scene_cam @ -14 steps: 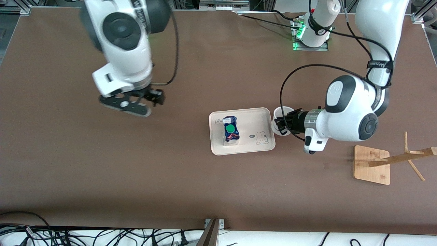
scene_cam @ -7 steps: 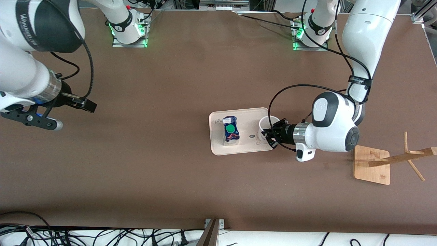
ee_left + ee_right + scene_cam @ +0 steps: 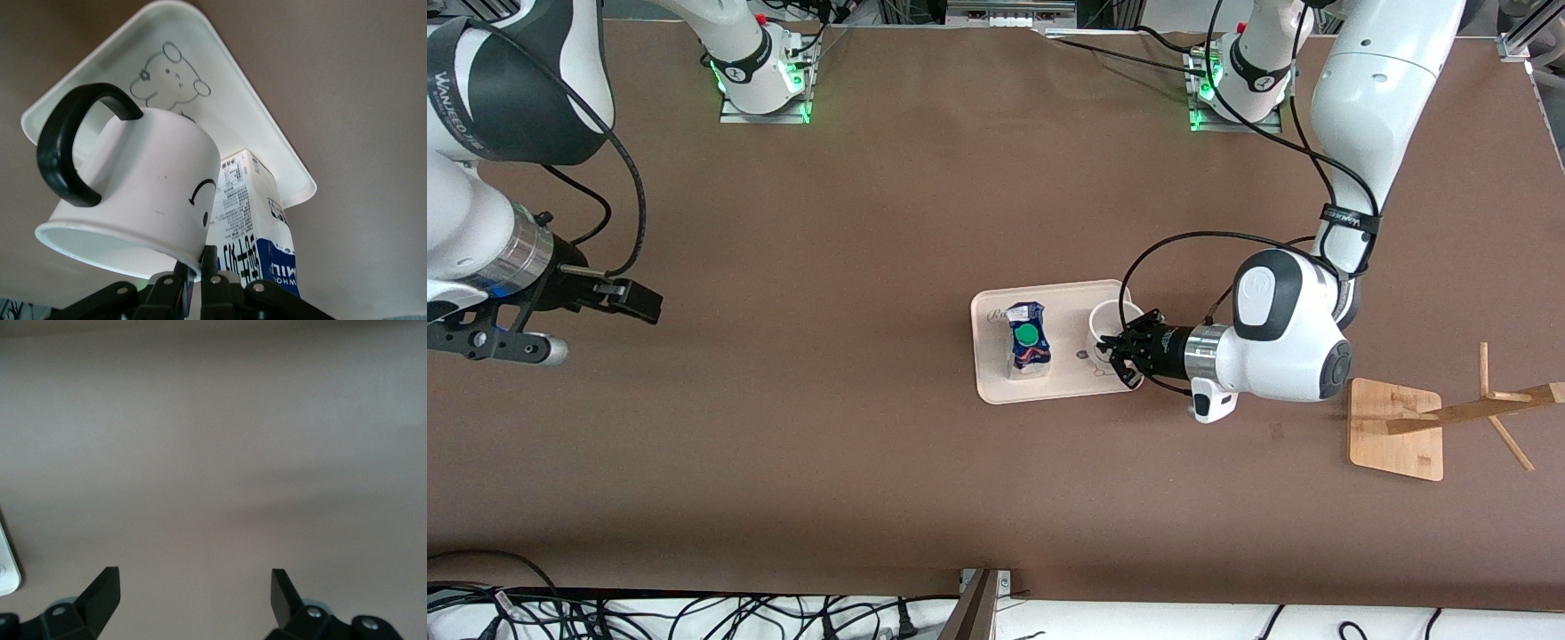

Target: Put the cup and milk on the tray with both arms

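Observation:
The cream tray (image 3: 1072, 300) lies mid-table. The milk (image 3: 1028, 342) stands on its end toward the right arm. My left gripper (image 3: 1116, 348) is shut on the rim of the cup (image 3: 1113, 320) and holds it tilted over the tray's rabbit end. In the left wrist view my left gripper (image 3: 198, 270) pinches the wall of the cup (image 3: 147, 180), black handle up, with the milk (image 3: 250, 227) and the tray (image 3: 220, 87) past it. My right gripper (image 3: 636, 302) is open and empty over bare table at the right arm's end, and it also shows in its wrist view (image 3: 193, 587).
A wooden rack (image 3: 1396, 427) on a square base stands at the left arm's end of the table, nearer to the front camera than the tray. Cables lie along the table's front edge (image 3: 694, 613).
My left gripper has carried the cup from beside the tray to over its rabbit end. My right arm has swung away from the table's middle to its own end.

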### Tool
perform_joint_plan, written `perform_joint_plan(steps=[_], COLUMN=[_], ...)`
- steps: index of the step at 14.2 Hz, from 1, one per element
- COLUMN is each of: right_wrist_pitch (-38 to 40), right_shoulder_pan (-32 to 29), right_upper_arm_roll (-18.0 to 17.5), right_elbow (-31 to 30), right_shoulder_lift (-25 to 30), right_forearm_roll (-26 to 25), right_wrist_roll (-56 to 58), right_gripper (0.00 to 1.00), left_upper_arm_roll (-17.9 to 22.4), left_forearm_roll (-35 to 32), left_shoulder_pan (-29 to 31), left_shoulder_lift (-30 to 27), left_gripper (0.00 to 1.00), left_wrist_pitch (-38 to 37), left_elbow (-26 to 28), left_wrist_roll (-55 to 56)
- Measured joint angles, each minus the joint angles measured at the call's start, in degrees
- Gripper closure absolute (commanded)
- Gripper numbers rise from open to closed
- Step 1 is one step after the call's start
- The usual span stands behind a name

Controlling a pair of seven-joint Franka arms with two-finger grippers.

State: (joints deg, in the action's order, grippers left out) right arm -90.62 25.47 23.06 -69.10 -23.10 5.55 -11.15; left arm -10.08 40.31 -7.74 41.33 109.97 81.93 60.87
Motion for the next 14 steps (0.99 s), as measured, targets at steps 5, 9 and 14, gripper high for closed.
perform_joint_plan(steps=[5,9,14], right_wrist_pitch=[-0.7,-0.7,-0.4], right_shoulder_pan=[-0.2,-1.8,-2.1], right_upper_arm_roll=[0.0,0.0,-0.1], right_elbow=[0.0,0.0,0.2], right_shoulder_lift=[0.1,0.2,0.3], right_forearm_roll=[0.5,0.5,0.5], right_wrist_roll=[4.3,5.9,6.6], right_gripper=[0.00,0.00,0.00], left_upper_arm_roll=[0.0,0.0,0.0], left_forearm_roll=[1.6,1.7,1.8], left_shoulder_pan=[0.0,0.0,0.0], left_shoulder_lift=[1.8,3.5,5.1], left_gripper=[1.00,1.00,1.00], left_wrist_pitch=[-0.1,-0.2,-0.2], left_elbow=[0.1,0.2,0.3], left_wrist_roll=[0.0,0.0,0.0])
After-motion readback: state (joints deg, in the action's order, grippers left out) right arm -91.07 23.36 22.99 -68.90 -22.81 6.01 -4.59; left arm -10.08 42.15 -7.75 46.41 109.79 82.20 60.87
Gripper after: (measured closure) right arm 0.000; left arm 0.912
